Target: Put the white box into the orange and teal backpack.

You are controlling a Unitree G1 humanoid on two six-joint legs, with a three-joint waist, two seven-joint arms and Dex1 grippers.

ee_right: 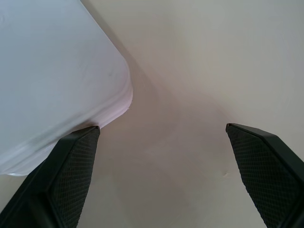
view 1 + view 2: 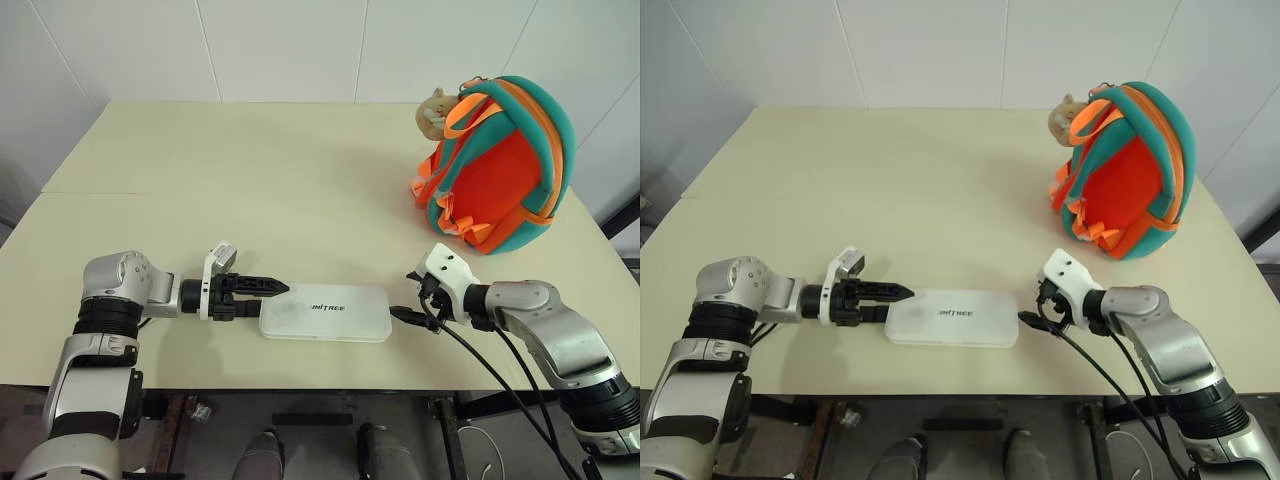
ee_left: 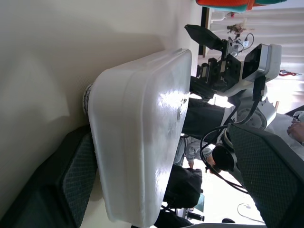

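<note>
Both my tools, left [image 2: 268, 287] and right [image 2: 408, 314], gape wide at the flat white plastic box's [image 2: 326, 313] ends; I'd square up, then squeeze evenly.

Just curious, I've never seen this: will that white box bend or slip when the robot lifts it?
The white box looks like rigid plastic, so it probably won't bend. Its smooth, glossy lid might be slippery. Lying flat, it's unlikely to roll or tip.
</note>
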